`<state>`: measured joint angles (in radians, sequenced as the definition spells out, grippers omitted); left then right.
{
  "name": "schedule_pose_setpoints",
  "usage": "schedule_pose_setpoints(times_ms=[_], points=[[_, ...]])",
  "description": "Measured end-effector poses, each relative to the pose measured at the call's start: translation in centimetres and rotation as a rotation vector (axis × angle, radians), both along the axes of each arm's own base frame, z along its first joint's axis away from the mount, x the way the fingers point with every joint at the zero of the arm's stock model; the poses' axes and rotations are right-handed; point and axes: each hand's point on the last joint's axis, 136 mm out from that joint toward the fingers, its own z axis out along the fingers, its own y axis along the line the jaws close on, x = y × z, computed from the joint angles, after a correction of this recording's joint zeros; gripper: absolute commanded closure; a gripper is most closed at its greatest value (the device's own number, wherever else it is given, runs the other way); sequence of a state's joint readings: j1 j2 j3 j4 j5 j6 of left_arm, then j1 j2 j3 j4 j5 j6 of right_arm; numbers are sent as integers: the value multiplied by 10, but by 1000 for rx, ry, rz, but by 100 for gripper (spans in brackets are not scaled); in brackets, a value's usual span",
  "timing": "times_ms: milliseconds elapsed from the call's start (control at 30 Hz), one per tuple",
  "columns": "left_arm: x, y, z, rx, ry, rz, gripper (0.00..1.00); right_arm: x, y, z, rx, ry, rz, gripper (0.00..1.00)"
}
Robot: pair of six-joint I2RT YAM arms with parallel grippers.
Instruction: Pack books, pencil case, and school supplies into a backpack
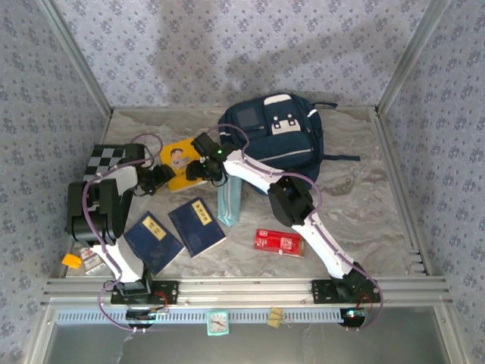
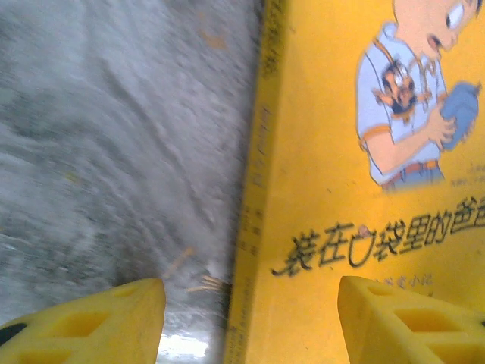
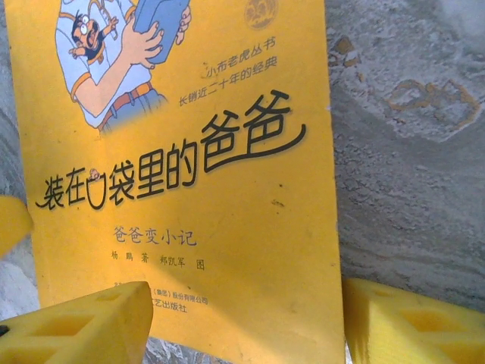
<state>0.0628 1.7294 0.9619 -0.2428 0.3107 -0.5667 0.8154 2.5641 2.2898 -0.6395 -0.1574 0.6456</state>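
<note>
The yellow book (image 1: pixel 178 161) with the cartoon figure lies flat left of the navy backpack (image 1: pixel 276 133). My left gripper (image 1: pixel 162 179) is open at the book's left side; its fingers (image 2: pixel 98 322) straddle the spine edge (image 2: pixel 254 189). My right gripper (image 1: pixel 200 170) is open over the book's lower right corner (image 3: pixel 303 318), one finger (image 3: pixel 83 326) over the cover and the other over the table. Two navy books (image 1: pixel 154 241) (image 1: pixel 197 226) lie near the front. The pale blue pencil case (image 1: pixel 229 199) lies below the backpack and the red box (image 1: pixel 278 242) sits front centre.
A black-and-white chessboard (image 1: pixel 106 159) lies at the far left behind the left arm. Small cards (image 1: pixel 82 262) sit at the front left corner. A small clock (image 1: pixel 218 321) rests below the rail. Patterned walls close in both sides and the back.
</note>
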Motion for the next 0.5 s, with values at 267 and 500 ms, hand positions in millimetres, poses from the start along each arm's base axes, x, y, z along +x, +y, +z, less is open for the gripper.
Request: schedule_pose_setpoints(times_ms=[267, 500], points=[[6, -5, 2, -47, -38, 9, 41, -2, 4, 2, 19, 3, 38, 32], [9, -10, 3, -78, -61, 14, 45, -5, 8, 5, 38, 15, 54, 35]])
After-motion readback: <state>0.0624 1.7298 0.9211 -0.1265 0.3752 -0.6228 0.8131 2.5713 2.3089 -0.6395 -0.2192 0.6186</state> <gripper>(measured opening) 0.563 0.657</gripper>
